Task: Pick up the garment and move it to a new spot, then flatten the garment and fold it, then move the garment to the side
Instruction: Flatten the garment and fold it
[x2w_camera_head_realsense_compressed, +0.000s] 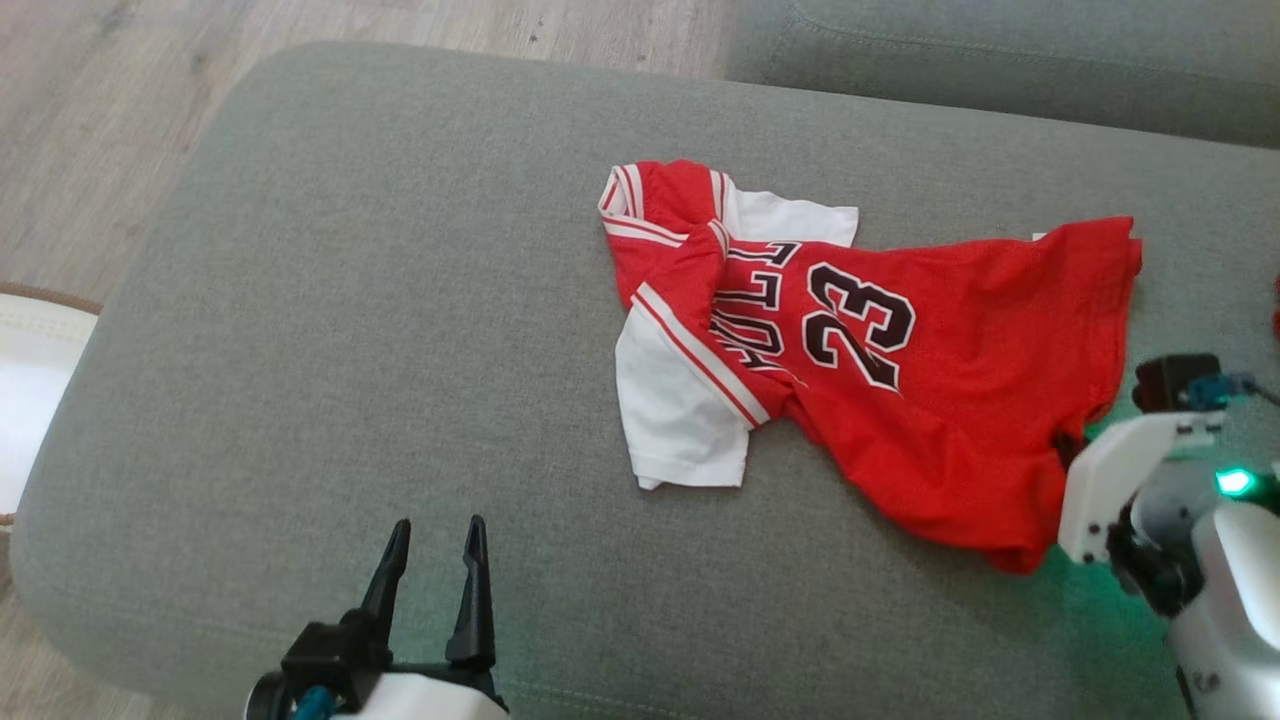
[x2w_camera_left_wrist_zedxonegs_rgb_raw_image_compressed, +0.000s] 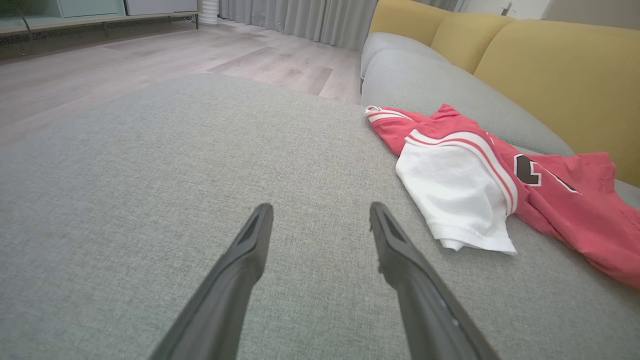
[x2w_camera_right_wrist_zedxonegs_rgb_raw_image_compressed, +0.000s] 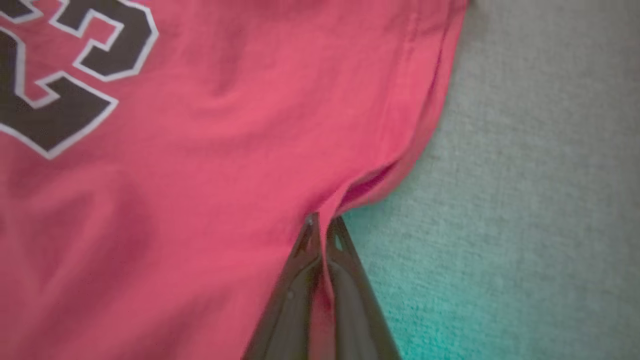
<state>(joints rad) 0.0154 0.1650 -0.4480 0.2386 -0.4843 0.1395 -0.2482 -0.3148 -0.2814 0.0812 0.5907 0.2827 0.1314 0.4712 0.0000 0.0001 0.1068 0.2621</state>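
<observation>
The garment (x2w_camera_head_realsense_compressed: 900, 370) is a red jersey with white sleeves and a black "23", lying crumpled on the grey cushion (x2w_camera_head_realsense_compressed: 350, 330), right of centre. My right gripper (x2w_camera_right_wrist_zedxonegs_rgb_raw_image_compressed: 322, 225) is shut on the garment (x2w_camera_right_wrist_zedxonegs_rgb_raw_image_compressed: 225, 165) at its hem edge, with red cloth pinched between the two dark fingers. In the head view the right wrist (x2w_camera_head_realsense_compressed: 1120, 480) sits at the garment's lower right edge and hides the fingertips. My left gripper (x2w_camera_head_realsense_compressed: 435, 535) stands open near the cushion's front edge, left of the garment (x2w_camera_left_wrist_zedxonegs_rgb_raw_image_compressed: 475, 180) and apart from it, with nothing between its fingers (x2w_camera_left_wrist_zedxonegs_rgb_raw_image_compressed: 250, 240).
The cushion's left edge drops to a wood floor (x2w_camera_head_realsense_compressed: 90, 120). A second grey cushion (x2w_camera_head_realsense_compressed: 1000, 50) lies behind. Yellow backrests (x2w_camera_left_wrist_zedxonegs_rgb_raw_image_compressed: 550, 65) rise at the far right in the left wrist view. A pale round object (x2w_camera_head_realsense_compressed: 30, 380) sits at the left.
</observation>
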